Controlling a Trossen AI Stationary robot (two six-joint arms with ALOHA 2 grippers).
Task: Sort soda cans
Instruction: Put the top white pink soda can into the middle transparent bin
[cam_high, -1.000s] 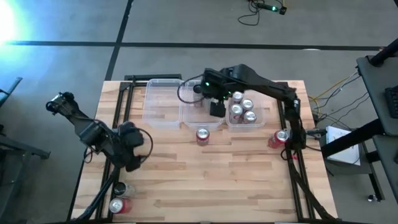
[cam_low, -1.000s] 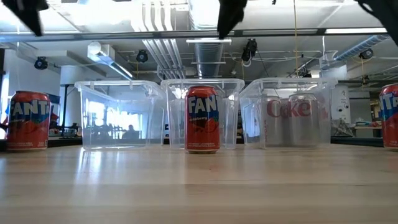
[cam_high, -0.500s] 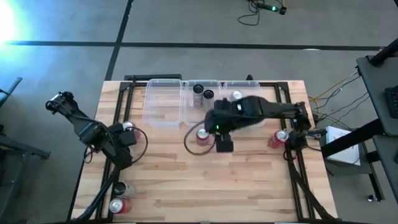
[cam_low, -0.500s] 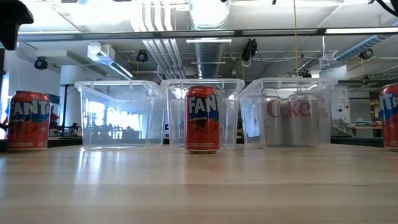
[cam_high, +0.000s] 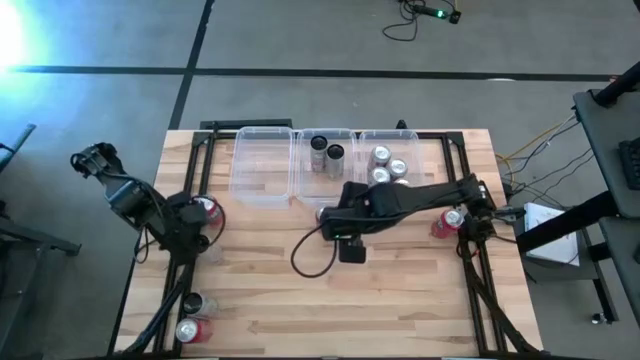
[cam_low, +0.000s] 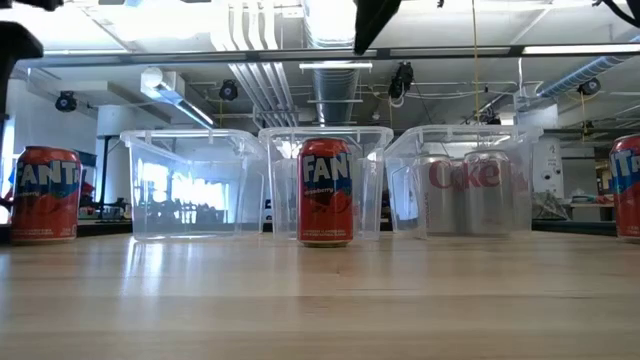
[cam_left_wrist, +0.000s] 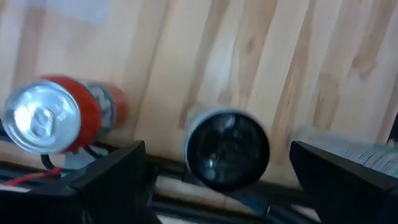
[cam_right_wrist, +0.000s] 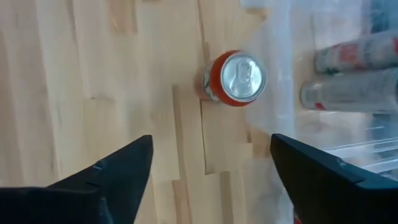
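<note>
While open, right gripper (cam_right_wrist: 208, 171) hovers near red can (cam_right_wrist: 235, 78).

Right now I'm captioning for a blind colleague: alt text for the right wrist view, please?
An upright red soda can stands on the wooden table, seen from above between the right gripper's open fingers. Beside it, a clear bin holds silver cans.

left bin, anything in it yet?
Empty. The high view shows the left bin with a bare floor, and the low view sees straight through it. The middle bin holds dark cans, the right bin silver ones.
</note>
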